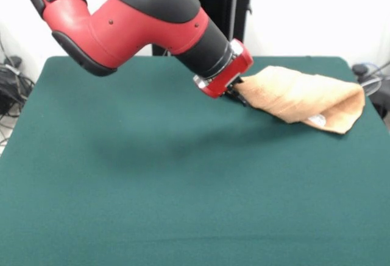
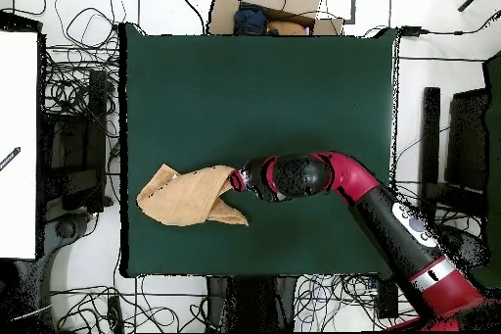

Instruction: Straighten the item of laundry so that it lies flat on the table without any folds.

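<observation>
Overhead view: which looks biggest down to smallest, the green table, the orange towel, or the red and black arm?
1. Table, by far the largest.
2. Arm; it stands higher, nearer the camera, so it may look larger than it really is.
3. Towel, bunched and folded; the gripper is at its edge.

Tangled cables (image 2: 83,105) beside table, cardboard box (image 2: 279,2) beyond

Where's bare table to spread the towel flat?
Free: the table from the camera-side edge up to the arm, plus the whole side opposite the towel. Crowded: the towel's corner, where the tool meets the folded cloth.
</observation>
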Available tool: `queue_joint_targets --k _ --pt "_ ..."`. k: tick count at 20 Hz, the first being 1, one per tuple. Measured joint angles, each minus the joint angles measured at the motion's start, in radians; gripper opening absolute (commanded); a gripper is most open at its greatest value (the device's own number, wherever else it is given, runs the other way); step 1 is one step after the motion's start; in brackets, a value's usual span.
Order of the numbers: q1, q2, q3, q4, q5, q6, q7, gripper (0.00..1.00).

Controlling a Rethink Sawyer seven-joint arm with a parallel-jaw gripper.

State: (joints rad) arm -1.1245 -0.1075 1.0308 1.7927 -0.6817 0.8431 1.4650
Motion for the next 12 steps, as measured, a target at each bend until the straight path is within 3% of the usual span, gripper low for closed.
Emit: queue_joint_targets --k 12 --pt "0.009 -0.018 0.001 0.008 0.004 0.000 0.000 0.00"
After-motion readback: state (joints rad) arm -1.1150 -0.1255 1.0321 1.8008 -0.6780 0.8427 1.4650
